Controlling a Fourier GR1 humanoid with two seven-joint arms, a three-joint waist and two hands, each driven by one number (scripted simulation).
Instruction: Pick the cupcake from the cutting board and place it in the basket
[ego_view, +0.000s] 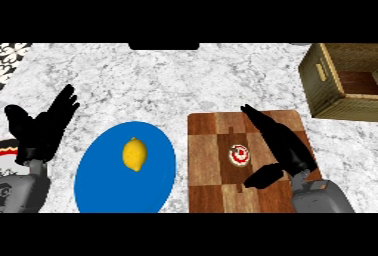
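Observation:
A small cupcake (238, 154) with white and red topping sits near the middle of the wooden cutting board (210, 150). My right hand (284, 147) hovers over the board just right of the cupcake, open, fingers stretched toward the far edge and thumb pointing back left below the cupcake. It is not touching the cupcake. The wooden basket (325, 87) stands at the far right corner. My left hand (40, 127) rests open at the left edge, fingers up.
A blue plate (103, 185) with a yellow lemon (134, 154) lies left of the board. A patterned item shows at the far left corner (11, 57), and a dark slot (164, 46) at the counter's back edge.

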